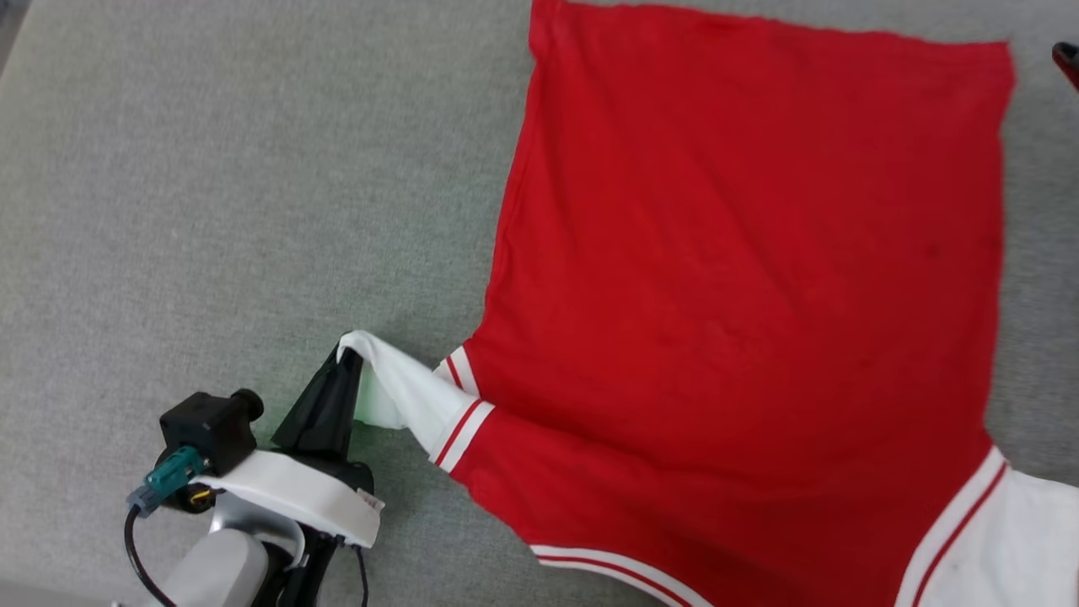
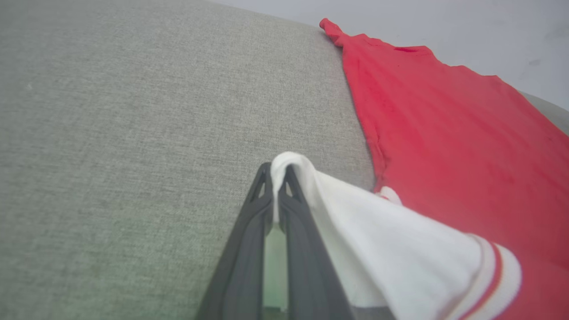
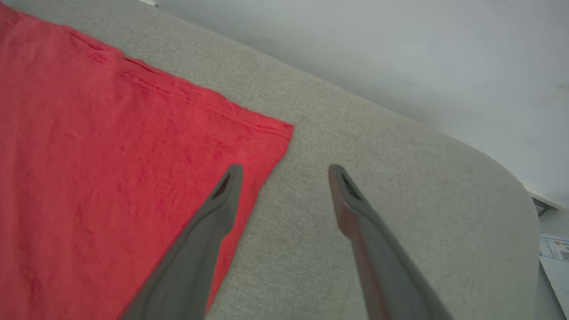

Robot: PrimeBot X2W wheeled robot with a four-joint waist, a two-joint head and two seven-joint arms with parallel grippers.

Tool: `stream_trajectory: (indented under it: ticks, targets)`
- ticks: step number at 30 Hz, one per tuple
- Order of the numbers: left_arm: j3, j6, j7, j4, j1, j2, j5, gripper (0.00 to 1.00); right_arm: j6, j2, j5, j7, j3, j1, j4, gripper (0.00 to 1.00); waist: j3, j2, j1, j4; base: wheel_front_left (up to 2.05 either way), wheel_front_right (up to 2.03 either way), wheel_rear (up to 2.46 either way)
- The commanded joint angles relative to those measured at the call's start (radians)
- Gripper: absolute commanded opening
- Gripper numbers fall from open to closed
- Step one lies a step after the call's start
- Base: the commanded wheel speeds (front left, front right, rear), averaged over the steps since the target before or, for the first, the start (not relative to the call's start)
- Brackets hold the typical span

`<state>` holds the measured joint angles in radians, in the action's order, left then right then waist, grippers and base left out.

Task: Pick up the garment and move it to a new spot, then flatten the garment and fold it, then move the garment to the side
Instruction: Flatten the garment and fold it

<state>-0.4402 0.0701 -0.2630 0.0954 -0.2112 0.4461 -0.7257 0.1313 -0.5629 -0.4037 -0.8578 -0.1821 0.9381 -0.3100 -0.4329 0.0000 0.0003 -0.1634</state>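
The garment point(image 1: 742, 278) lies spread flat on the grey cloth surface, red back side up, hem at the far end and white sleeves toward me. My left gripper point(image 1: 344, 358) is shut on the tip of its white left sleeve point(image 1: 405, 392), lifted a little off the surface and stretched out to the left. The left wrist view has the two dark fingers point(image 2: 262, 209) pinching the white sleeve cloth point(image 2: 391, 249) beside the red body point(image 2: 466, 146). My right gripper point(image 3: 284, 171) stands open above the garment's point(image 3: 111, 178) far right hem corner, nothing between its fingers. A dark tip point(image 1: 1067, 61) pokes in at the head view's right edge.
The grey upholstered surface point(image 1: 211, 185) stretches wide to the left of the garment. Its rounded far edge point(image 3: 489, 160) meets a pale wall. A sheet of paper point(image 3: 554, 253) lies beyond the surface at the right.
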Motion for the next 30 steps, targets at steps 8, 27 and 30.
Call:
stream_trajectory:
  ticks: [8,27,30]
  targets:
    - [0.051,-0.047,-0.003,-0.02,-0.048,-0.064,0.063,0.0,-0.001,-0.014,0.036,-0.214,-0.031,0.132,-0.105,1.0,-0.153,0.0,-0.0003,-0.073,0.0,0.0,0.0]
    - [0.105,-0.102,0.001,0.009,-0.045,-0.128,0.13,0.0,-0.001,0.018,0.094,-0.174,0.029,0.068,-0.185,0.0,-0.186,0.0,-0.0003,-0.077,0.0,0.0,0.0]
    - [0.109,-0.101,0.0,0.016,-0.029,-0.129,0.134,0.0,-0.001,0.027,0.092,-0.126,0.022,0.079,-0.184,0.0,-0.152,0.0,-0.0003,-0.064,0.0,0.0,0.0]
